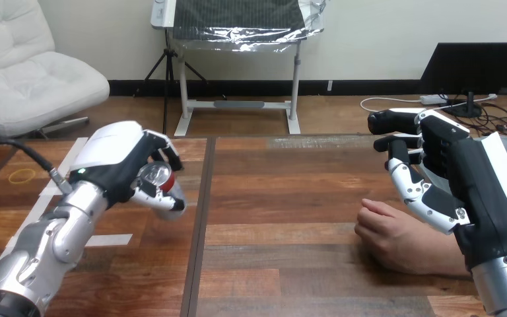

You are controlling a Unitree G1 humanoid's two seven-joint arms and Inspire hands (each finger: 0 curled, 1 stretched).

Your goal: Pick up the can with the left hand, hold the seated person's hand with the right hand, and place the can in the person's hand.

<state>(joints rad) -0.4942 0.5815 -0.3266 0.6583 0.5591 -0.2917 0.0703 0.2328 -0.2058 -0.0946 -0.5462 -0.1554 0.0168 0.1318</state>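
Head view gives me the bench (290, 198) running wide under both arms. The right robot hand (459, 175) hangs above it with thumb out and fingers half bent, slack, gripping nothing. It sits just over the wrist end of the person's hand (386, 231), and I see no finger curled round that wrist. The left robot hand (115, 162) is wrapped round the can (155, 177), which is lifted off the bench with thumb and fingers closed on its body. The person's hand lies on the bench, loosely closed, below and slightly inboard of the right robot hand, and well off to the right of the left one. The can's silver end faces up toward the camera, so I judge its long axis tipped rather than upright. The right robot hand is plainly the nearer, but the left one's grasp comes first.
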